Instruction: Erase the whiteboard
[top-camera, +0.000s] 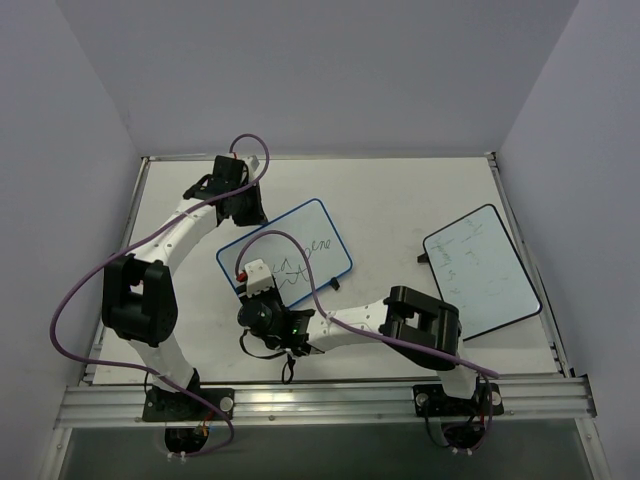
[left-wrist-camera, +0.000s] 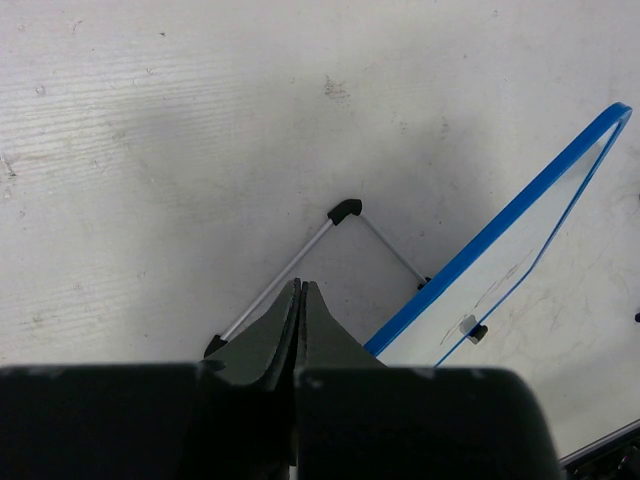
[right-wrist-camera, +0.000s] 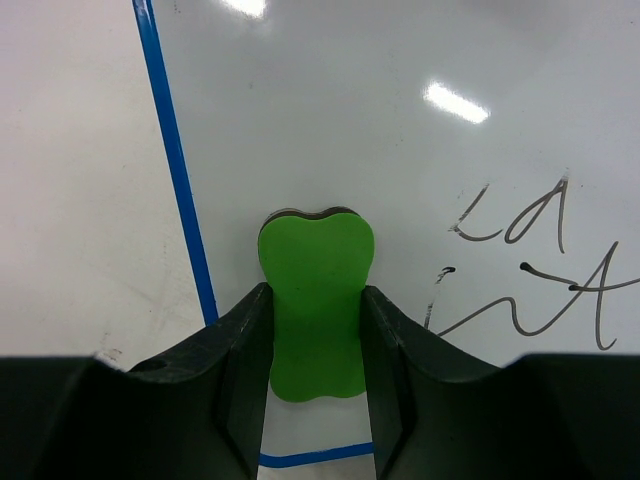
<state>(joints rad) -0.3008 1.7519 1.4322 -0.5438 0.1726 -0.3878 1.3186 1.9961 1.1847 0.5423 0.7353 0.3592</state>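
The whiteboard (top-camera: 285, 250) with a thin blue frame lies tilted at the table's middle, with black scribbles (top-camera: 300, 265) on it. My right gripper (top-camera: 262, 288) is over its near left corner, shut on a green eraser (right-wrist-camera: 316, 300) that rests against the white surface (right-wrist-camera: 400, 120). The scribbles (right-wrist-camera: 530, 270) lie to the eraser's right, and the blue frame edge (right-wrist-camera: 175, 190) to its left. My left gripper (top-camera: 240, 205) is at the middle of the board's far edge. Its jaws (left-wrist-camera: 301, 288) are pressed together with nothing between them, beside the board's blue edge (left-wrist-camera: 500, 225) and over its wire stand (left-wrist-camera: 285, 280).
A second white board with a black frame (top-camera: 480, 270) lies at the right of the table. The stand's black foot (left-wrist-camera: 346, 209) pokes out behind the blue-framed board. Purple cables loop over both arms. Grey walls close in the table's far side.
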